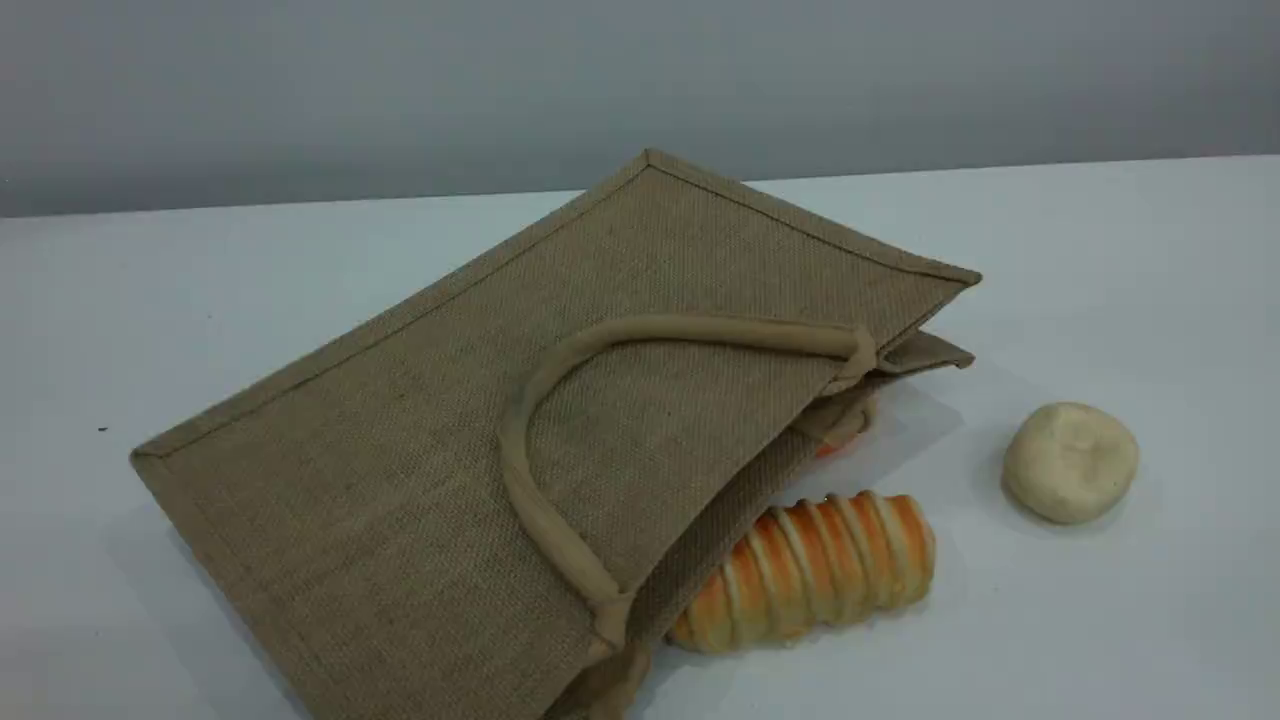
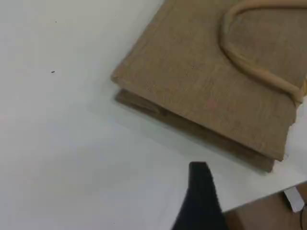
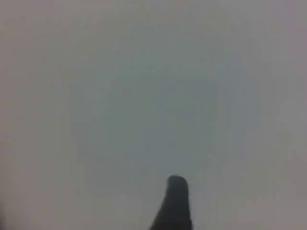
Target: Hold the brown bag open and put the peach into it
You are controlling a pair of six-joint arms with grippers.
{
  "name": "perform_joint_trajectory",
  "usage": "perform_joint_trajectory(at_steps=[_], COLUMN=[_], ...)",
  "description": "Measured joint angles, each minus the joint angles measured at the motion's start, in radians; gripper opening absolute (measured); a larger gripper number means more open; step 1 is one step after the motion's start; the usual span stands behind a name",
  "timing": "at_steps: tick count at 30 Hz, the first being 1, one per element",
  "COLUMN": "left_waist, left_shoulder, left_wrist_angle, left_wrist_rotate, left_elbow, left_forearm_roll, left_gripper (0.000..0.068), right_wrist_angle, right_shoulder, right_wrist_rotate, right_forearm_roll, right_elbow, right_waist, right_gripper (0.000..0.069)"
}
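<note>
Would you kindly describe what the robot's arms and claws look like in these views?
Little shows. The left claw's fingertip is a black, tapering prong with a squared-off end; the right claw's fingertip is equally black with a rounded end. No arms or markings appear in any view.

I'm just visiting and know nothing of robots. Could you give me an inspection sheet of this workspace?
Surface: white table, one tiny dark speck.
Job's things: brown bag lying flat, mouth toward the right; peach not clearly seen, only an orange-red sliver at the mouth.
Clutter: striped bread roll beside the bag's mouth; cream lumpy ball farther right, apart.
Grippers: left gripper and right gripper open, holding nothing.
Cables: a thin dark one past the table's edge.
Surroundings: plain grey wall.
</note>
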Motion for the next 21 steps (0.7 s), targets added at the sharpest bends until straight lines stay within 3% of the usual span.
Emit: perform_joint_trajectory(at_steps=[6,13,21], left_waist=[0.0,0.0,0.0], left_shoulder=[0.0,0.0,0.0], left_wrist_angle=[0.0,0.0,0.0], left_wrist_rotate=[0.0,0.0,0.0], left_elbow=[0.0,0.0,0.0], left_forearm_roll=[0.0,0.0,0.0], left_gripper=[0.0469,0.0469,0.0469], right_wrist_angle=[-0.072,-0.042,-0.031], right_shoulder=[-0.151,-0.234,-0.233], right_wrist_rotate=[0.0,0.0,0.0], right_forearm_roll=[0.003,0.003,0.003], right_elbow=[0.112,0.221,0.238], right_waist=[0.0,0.0,0.0], right_gripper=[0.0573,0.0573,0.0573])
